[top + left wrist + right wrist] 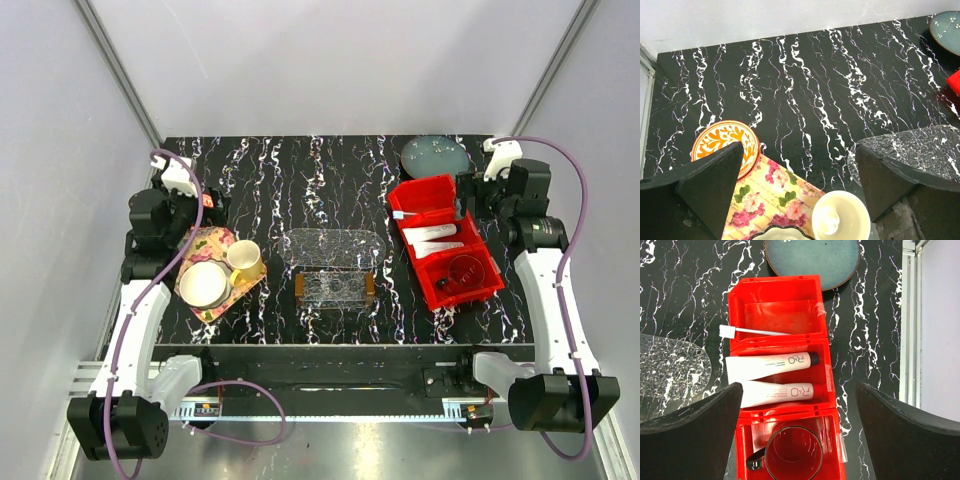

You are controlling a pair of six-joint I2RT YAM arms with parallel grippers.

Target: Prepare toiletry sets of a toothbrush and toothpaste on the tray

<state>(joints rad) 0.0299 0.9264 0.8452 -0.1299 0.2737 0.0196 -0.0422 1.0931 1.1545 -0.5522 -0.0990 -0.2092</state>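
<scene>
The pale toothbrush lies in the far compartment of a red bin. Two white toothpaste tubes lie side by side in the middle compartment. In the top view the toothbrush and the toothpaste tubes show in the same bin. The clear tray with brown handles sits mid-table and holds nothing; its edge shows in the right wrist view and the left wrist view. My right gripper is open above the bin. My left gripper is open over the flowery tray.
A clear mug stands in the bin's near compartment. A dark blue plate lies behind the bin. The flowery tray holds a yellow cup and a white bowl. An orange patterned dish sits beside it.
</scene>
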